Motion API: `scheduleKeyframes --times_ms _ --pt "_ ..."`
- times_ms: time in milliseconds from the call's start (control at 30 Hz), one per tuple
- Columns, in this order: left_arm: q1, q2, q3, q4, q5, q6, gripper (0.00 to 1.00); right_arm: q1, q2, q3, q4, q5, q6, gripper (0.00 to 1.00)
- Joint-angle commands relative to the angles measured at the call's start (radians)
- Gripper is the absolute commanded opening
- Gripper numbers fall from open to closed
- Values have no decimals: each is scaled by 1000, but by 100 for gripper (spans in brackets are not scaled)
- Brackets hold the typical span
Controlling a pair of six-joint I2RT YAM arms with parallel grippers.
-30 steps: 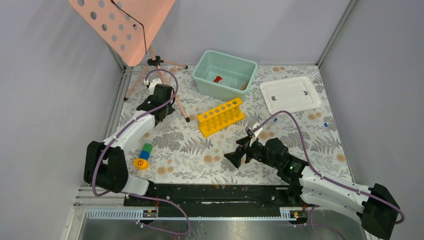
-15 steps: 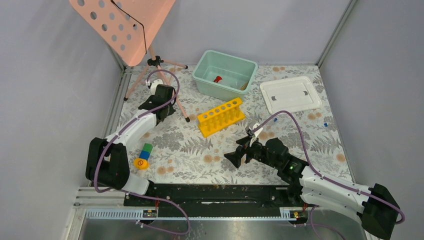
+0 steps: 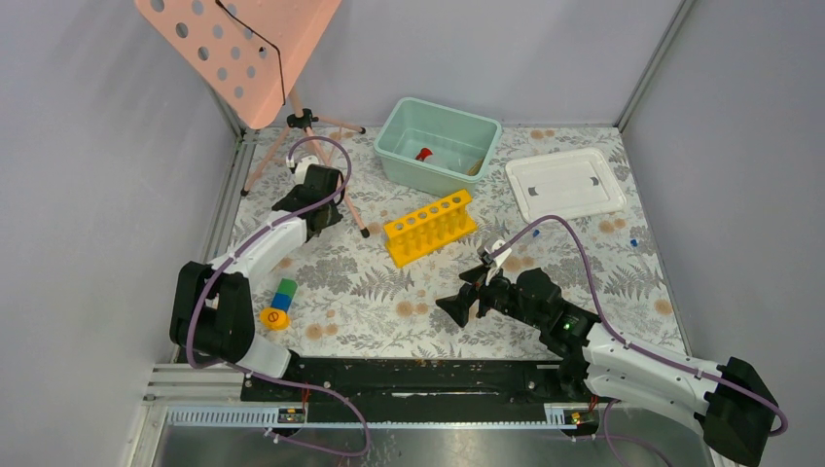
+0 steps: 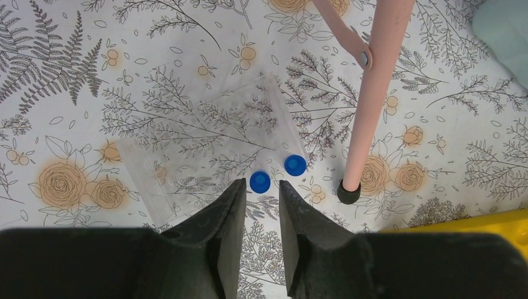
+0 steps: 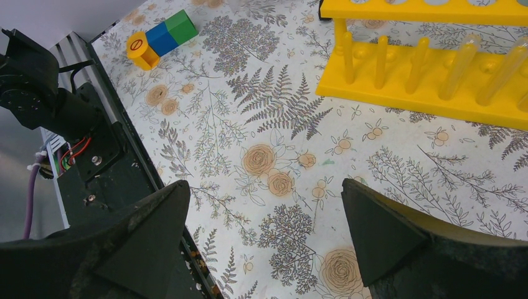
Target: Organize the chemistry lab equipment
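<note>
pink stand (image 3: 238, 53) back-left | block stack (image 3: 281, 302) front-left | teal tub (image 3: 420, 175) beside white lid (image 3: 565, 183)

Both arms are wearing white shells over black joints. The left arm (image 3: 255, 251) is showing a bulky black housing at eight o'clock of the overhead view, and the right arm (image 3: 642, 365) is carrying a matching one at five o'clock. A purple cable (image 3: 566, 222) is looping off each wrist. A tiny green light (image 3: 567, 330) is glowing on the right forearm. The left gripper (image 4: 260, 187) is showing matte black wedge fingers, while the right gripper (image 5: 264, 193) is showing broader, grainy ones. At nine o'clock of the right wrist view, red wires (image 5: 70, 149) and silver screws (image 5: 95, 160) are showing on the black base (image 5: 106, 187).
</note>
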Motion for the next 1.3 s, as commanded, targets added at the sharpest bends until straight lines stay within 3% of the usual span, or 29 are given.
scheduleKeyframes --times_ms 0,267,433,533,633,700,767,867,1000,1133,1267 --pt "8 -11 31 19 2 -1 27 6 -11 4 18 7 -1 99" --pt "7 -44 59 -25 12 -3 34 7 -4 8 9 29 8 100" --pt "6 -126 79 -71 33 -5 43 7 -2 12 -25 131 39 99" --pt "6 -201 86 -94 96 9 49 7 -17 69 -151 258 117 99" --pt "6 -276 89 -120 215 36 56 7 -25 165 -379 448 260 100" --pt "5 -321 80 -123 333 64 64 5 -23 225 -540 581 361 99" --pt "5 -356 73 -144 443 92 83 2 -22 270 -629 717 450 99" --pt "2 -406 50 -184 572 136 98 -11 -15 304 -664 783 466 99" --pt "-1 -468 -5 -231 654 179 99 -137 68 377 -778 801 564 95" --pt "-1 -533 -85 -240 678 222 99 -350 196 420 -794 680 570 80" --pt "0 -566 -105 -276 622 218 99 -463 308 460 -786 672 568 68"
